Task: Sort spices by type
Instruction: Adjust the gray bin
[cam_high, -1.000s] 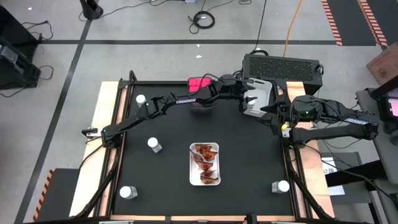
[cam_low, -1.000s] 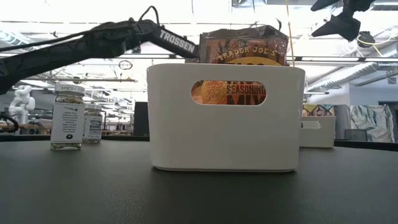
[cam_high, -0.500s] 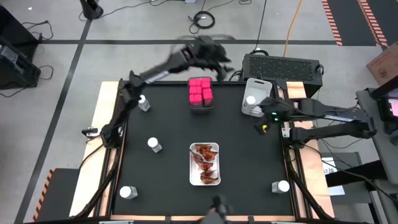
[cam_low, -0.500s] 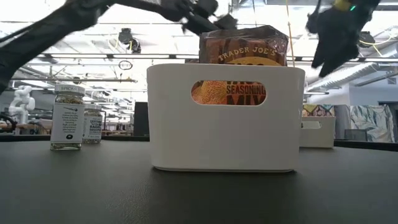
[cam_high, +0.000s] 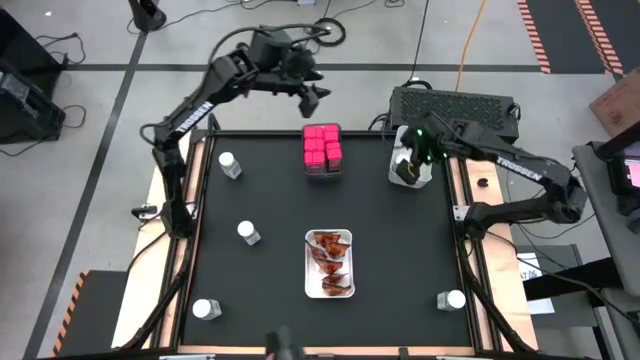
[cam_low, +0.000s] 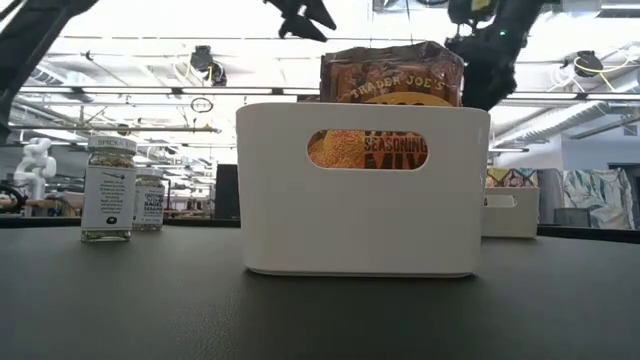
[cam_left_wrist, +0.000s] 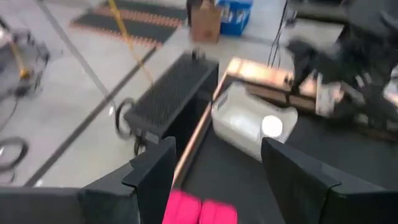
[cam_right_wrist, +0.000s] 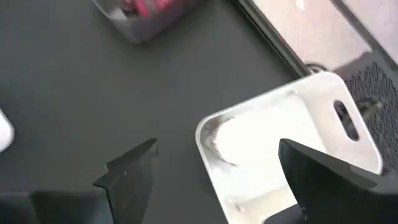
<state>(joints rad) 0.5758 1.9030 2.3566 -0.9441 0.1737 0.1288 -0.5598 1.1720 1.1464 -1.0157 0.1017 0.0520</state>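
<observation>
Above the far edge of the table, we're holding our left gripper (cam_high: 308, 88) up high, past the pink boxes (cam_high: 322, 148), fingers spread wide w/ nothing between them; a sec ago this arm was stretched low across the pink boxes, so it's swinging up & back. Meanwhile our right gripper (cam_high: 418, 150) is hovering over the white bin (cam_high: 400, 176) at the far right corner, fingers also wide apart & empty in its wrist view, where a sec ago it was sitting further right near the table edge. The jar in the bin (cam_left_wrist: 272, 126) is showing its white cap inside, which we're reading as one jar sorted. Pink boxes are sitting stacked together in their gray tray at the far middle; the red-orange packets (cam_high: 329, 262) are lying grouped in the white tray (cam_high: 309, 290) at centre-front. Four jars are waiting loose, well apart: far-left jar (cam_high: 228, 163), mid-left jar (cam_high: 246, 232), front-left jar (cam_high: 206, 309), front-right jar (cam_high: 453, 299). So boxes & packets look done, approx; jars are the leftover work. We're judging both arms free for the next pick; the far-left and mid-left jars suit the left arm, the front-right jar the right.
</observation>
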